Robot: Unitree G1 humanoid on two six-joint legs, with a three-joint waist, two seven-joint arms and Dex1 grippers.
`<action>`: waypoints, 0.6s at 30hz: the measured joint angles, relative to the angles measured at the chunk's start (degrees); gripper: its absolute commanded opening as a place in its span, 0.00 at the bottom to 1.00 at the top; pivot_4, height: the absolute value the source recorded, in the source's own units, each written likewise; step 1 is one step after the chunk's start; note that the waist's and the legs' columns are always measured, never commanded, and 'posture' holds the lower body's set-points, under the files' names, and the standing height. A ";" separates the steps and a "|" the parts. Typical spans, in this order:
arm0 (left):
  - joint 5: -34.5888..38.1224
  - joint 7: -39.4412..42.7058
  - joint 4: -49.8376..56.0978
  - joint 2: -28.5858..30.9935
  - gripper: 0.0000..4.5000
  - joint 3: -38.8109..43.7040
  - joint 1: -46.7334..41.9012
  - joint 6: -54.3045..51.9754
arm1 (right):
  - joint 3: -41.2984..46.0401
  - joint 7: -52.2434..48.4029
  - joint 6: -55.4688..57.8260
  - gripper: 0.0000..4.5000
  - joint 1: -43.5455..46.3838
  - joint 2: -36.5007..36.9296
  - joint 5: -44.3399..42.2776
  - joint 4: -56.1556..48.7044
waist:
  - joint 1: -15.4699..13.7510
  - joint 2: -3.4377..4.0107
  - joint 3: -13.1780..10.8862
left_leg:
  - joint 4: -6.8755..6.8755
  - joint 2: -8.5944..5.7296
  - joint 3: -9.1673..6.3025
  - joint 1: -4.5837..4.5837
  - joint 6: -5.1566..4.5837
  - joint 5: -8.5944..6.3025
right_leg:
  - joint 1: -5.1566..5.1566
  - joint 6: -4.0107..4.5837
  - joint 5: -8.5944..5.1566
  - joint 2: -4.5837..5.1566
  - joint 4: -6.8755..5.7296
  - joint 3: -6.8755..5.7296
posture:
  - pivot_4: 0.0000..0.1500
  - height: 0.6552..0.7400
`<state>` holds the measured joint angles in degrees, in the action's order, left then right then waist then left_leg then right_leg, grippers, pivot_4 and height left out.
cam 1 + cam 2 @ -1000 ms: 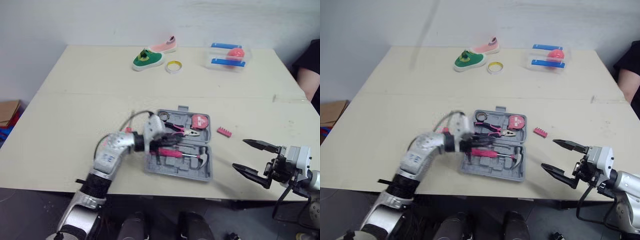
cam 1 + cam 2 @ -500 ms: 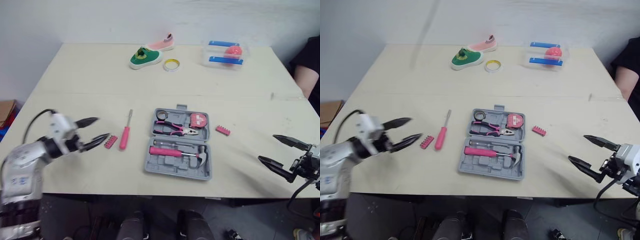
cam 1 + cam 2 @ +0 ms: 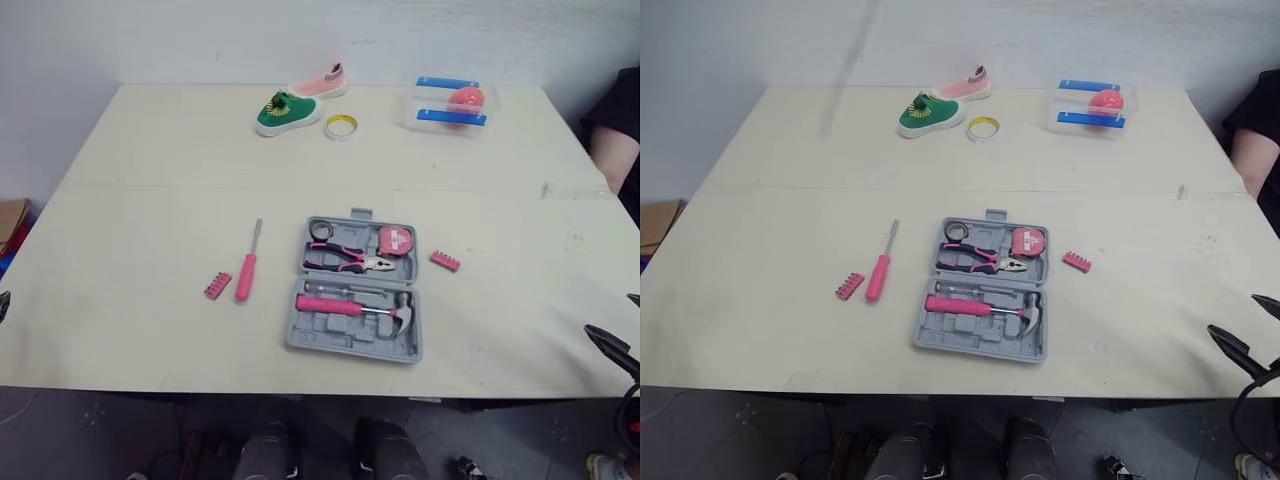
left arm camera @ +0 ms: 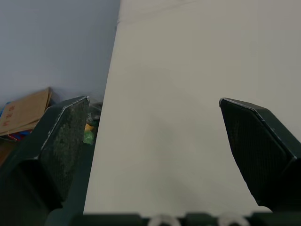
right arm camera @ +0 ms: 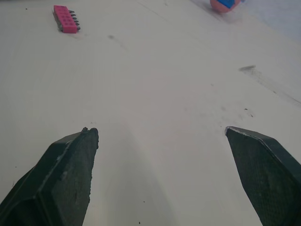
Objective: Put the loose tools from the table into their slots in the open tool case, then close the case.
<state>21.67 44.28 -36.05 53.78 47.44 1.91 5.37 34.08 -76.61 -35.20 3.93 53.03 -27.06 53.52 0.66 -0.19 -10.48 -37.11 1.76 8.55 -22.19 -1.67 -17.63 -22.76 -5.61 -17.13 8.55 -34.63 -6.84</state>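
Far beyond right fingers [image 5: 66, 174], bit strip [image 5: 66, 25]

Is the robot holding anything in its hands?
Nothing. The left hand and the right hand are both open and empty.

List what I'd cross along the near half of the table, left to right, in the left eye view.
In order: pink bit strip → pink screwdriver → open tool case → second pink bit strip → right gripper, at the table's edge.
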 measured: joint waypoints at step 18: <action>7.65 -4.75 45.31 -8.13 0.99 -11.21 4.78 -25.34 | -7.15 -1.25 14.92 1.00 1.25 -10.38 -7.02 -31.45 | 0.91 0.02 -0.02 | -0.15 -0.01 0.07 0.07 -0.02 0.12 | 0.08 -0.01 0.00 -0.04 -0.36 0.07 | 1.00 1.00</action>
<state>29.33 39.53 9.26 45.65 36.22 6.69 -19.97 26.93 -77.86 -20.28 5.18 42.64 -34.08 22.07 1.57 -0.17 -10.49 -37.26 1.75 8.62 -22.13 -1.69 -17.51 -22.68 -5.61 -17.13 8.51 -34.99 -6.77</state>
